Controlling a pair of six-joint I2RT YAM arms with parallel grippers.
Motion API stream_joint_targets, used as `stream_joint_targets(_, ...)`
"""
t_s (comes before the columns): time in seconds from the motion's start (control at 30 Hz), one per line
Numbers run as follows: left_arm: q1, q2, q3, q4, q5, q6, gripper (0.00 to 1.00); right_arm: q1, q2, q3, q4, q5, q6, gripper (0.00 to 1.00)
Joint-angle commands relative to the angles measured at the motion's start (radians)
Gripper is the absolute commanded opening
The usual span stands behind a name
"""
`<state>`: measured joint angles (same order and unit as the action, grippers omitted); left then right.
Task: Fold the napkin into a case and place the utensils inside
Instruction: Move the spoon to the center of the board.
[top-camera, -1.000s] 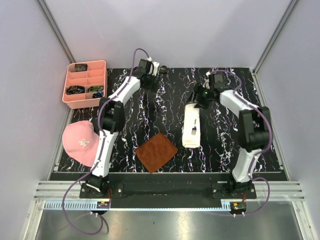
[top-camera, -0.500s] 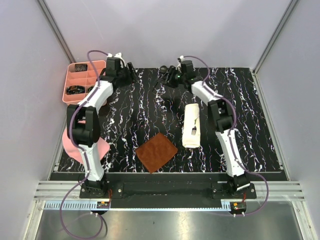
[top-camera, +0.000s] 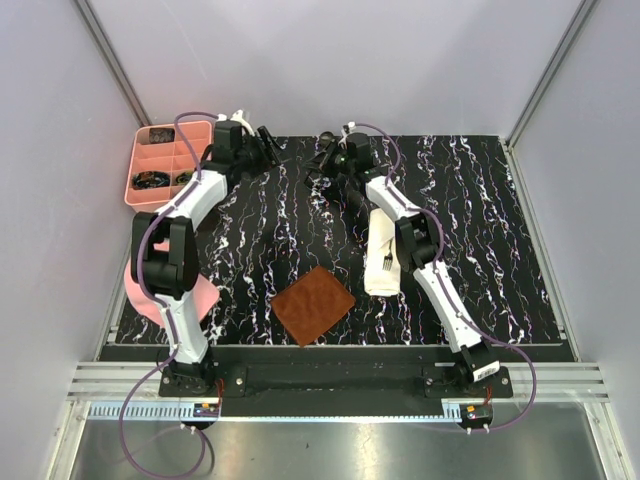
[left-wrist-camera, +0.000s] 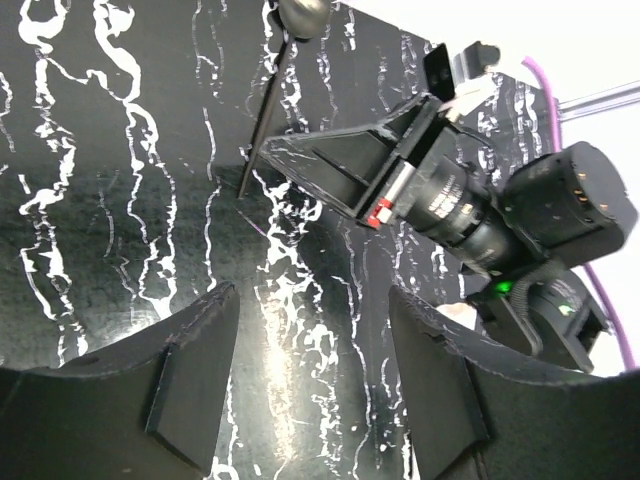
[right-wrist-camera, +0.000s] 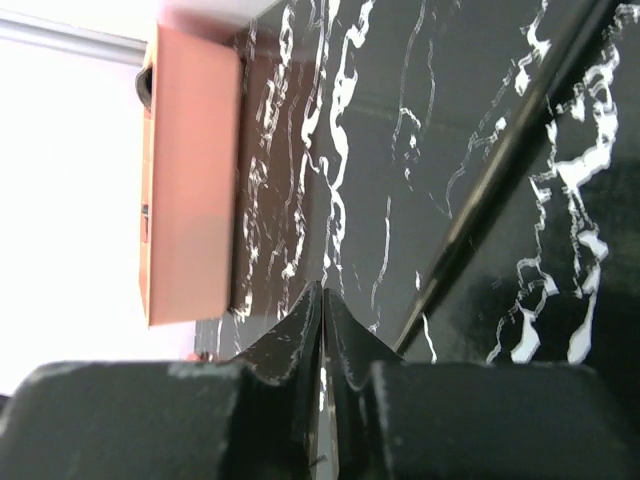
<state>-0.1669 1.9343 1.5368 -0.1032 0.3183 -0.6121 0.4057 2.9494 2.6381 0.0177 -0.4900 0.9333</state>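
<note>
**Folding looks done, spoon not in yet**

We've got the case (top-camera: 378, 282) folded, well apart from both sets of fingers. The fork (top-camera: 387, 262) shows on it, but we can't tell if it's tucked in. The spoon (left-wrist-camera: 270, 100) lies on the table just beside the right gripper (right-wrist-camera: 322, 295), whose fingers are pressed together with nothing visibly between them. The left gripper (left-wrist-camera: 312, 295) hangs partly open, empty. We reckon the spoon is what's left. No readable writing anywhere.

Bright, even light from above. Glare streaks the table (left-wrist-camera: 290, 400) between my left fingers (left-wrist-camera: 195, 385); beyond my blurred right fingers (right-wrist-camera: 470, 420), the background burns out white.
</note>
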Motion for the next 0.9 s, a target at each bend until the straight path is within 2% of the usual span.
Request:
stream_joint_targets(0.0, 0.006, -0.084, -0.015, 0.115, 0.062, -0.052, 0.64, 0.008, 0.037, 0.117, 0.036, 0.036, 0.038, 0.09)
stream_joint_targets(0.63, 0.006, -0.161, -0.021, 0.152, 0.104, -0.072, 0.63, 0.016, 0.089, 0.115, -0.067, 0.114, 0.082, 0.03)
stream_joint_targets(0.87, 0.006, -0.172, -0.023, 0.149, 0.113, -0.071, 0.63, 0.018, 0.022, -0.003, -0.076, 0.105, 0.104, 0.00)
